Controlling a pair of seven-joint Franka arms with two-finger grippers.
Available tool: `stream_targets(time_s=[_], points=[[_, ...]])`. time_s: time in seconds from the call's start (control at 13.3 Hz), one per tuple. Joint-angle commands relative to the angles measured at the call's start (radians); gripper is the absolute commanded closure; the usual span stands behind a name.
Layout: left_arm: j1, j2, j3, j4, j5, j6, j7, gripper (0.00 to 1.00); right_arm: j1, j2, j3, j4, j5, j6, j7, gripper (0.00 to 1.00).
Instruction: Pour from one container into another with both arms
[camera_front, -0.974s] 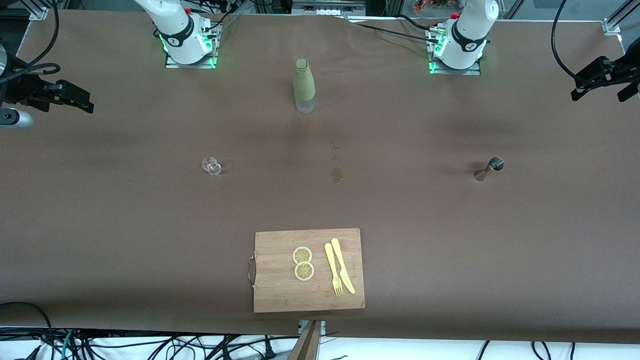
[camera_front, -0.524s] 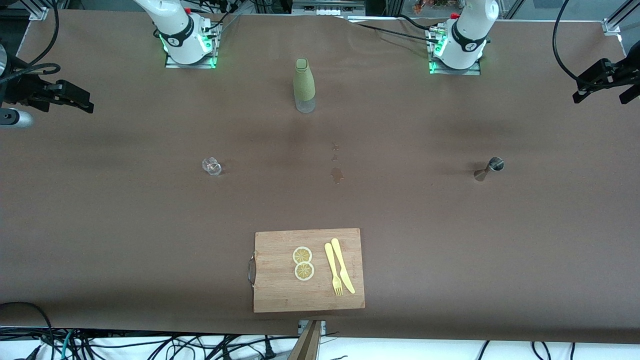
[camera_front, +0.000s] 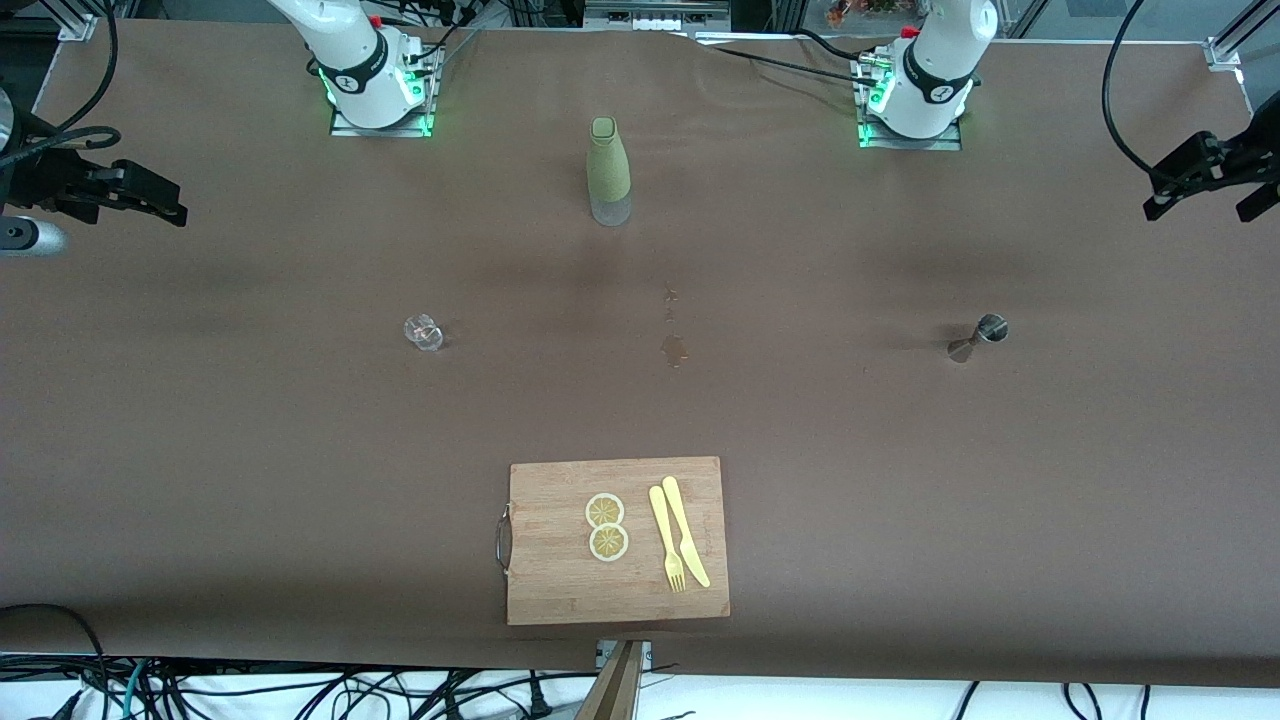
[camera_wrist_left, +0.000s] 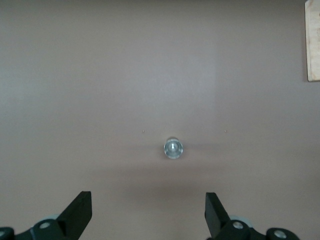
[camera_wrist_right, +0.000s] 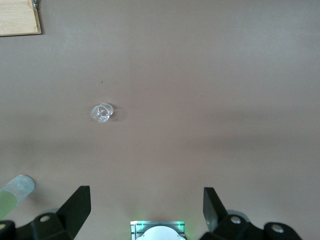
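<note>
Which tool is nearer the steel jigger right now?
Left. The left tool hangs open directly above the jigger; the right tool, also open, is up over the glass cup toward the right arm's end.

I find no text, label, brand name or number that I can read from here. Each arm's base joint carries a small round dark mark on its black band, one on the right arm (camera_front: 350, 82) and one on the left arm (camera_front: 940, 92), but both are too small for me to make out. The bottle (camera_front: 608, 172) shows no readable label.
</note>
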Motion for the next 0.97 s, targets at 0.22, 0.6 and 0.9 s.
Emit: stream_targets(time_s=[0.22, 0.6, 0.9], points=[[0.005, -0.019, -0.001, -0.018, -0.015, -0.055, 0.009, 0.00, -0.004, 0.004, 0.001, 0.015, -0.010, -0.005, -0.015, 0.00], [0.008, -0.019, -0.003, -0.009, -0.013, -0.055, 0.009, 0.00, -0.004, 0.004, 0.001, 0.017, -0.010, -0.005, -0.015, 0.00], [0.007, -0.027, -0.004, 0.002, -0.013, -0.058, 0.012, 0.00, -0.004, 0.004, 0.001, 0.017, -0.012, -0.005, -0.015, 0.00]])
